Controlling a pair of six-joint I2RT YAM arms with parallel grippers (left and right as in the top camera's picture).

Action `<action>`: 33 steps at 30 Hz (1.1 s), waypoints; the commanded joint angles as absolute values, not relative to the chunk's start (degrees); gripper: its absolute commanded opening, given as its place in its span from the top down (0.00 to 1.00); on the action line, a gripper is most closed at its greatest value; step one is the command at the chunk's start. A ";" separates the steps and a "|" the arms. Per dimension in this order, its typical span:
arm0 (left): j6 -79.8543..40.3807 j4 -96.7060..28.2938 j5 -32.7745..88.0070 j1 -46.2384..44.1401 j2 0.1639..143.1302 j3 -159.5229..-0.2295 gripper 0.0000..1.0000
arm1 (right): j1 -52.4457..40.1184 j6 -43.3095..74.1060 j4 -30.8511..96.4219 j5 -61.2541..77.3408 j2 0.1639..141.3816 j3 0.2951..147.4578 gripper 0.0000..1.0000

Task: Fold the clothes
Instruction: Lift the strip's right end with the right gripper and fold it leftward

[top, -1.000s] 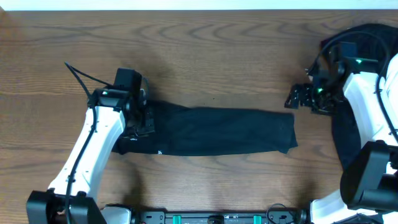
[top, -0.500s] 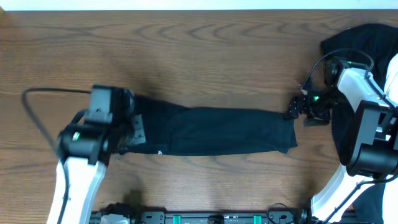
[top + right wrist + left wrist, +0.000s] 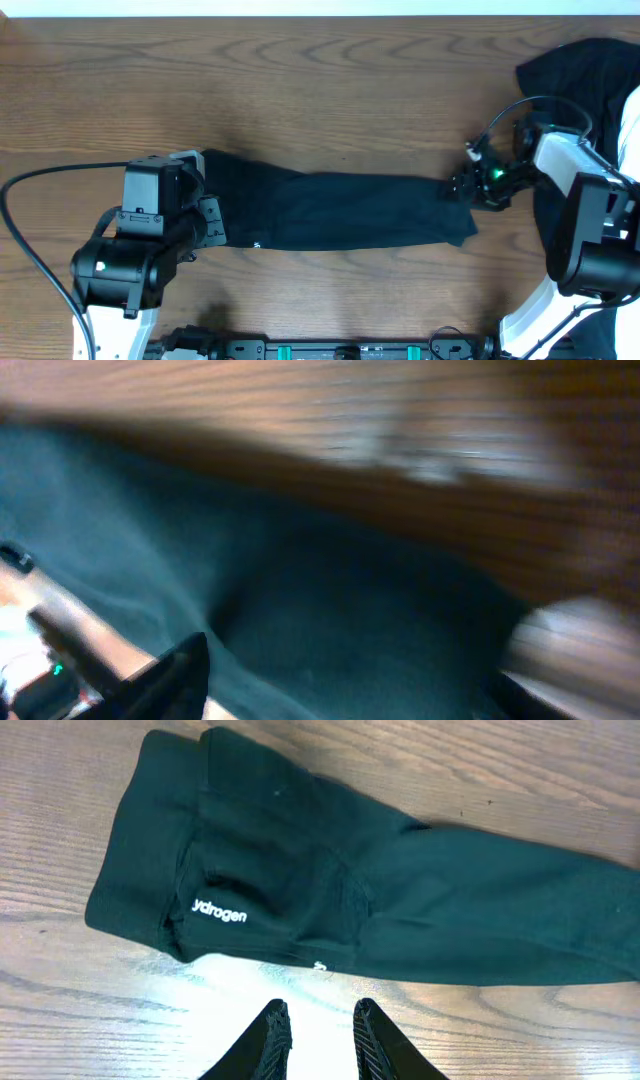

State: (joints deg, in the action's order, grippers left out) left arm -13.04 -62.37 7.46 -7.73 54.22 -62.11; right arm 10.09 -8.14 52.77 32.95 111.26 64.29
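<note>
The left end effector (image 3: pixel 318 1020) has been lifted off the garment (image 3: pixel 340 210), its fingers apart and empty. The garment lies across the middle of the counter (image 3: pixel 320 80) as a long strip, long axis left to right, lettered end pointing left. The right end effector (image 3: pixel 472 183) has been brought to its right end; it is not yet clamped. An end-over-end fold is judged next.

Even light keeps the overhead view sharp. White glare bleaches the brown wood-grain bench (image 3: pixel 250 985) beside the soft black fabric garment (image 3: pixel 400 900) in the crisp left wrist view. The right wrist view is dim, heavily blurred.
</note>
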 commanded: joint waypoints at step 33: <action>-10.17 -63.37 6.76 -7.68 55.72 -63.24 0.75 | 6.07 1.89 66.02 17.45 94.48 80.49 0.99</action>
State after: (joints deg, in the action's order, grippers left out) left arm -11.53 -63.09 7.29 -7.73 55.68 -62.11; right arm 10.13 0.67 66.06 12.40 93.49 81.41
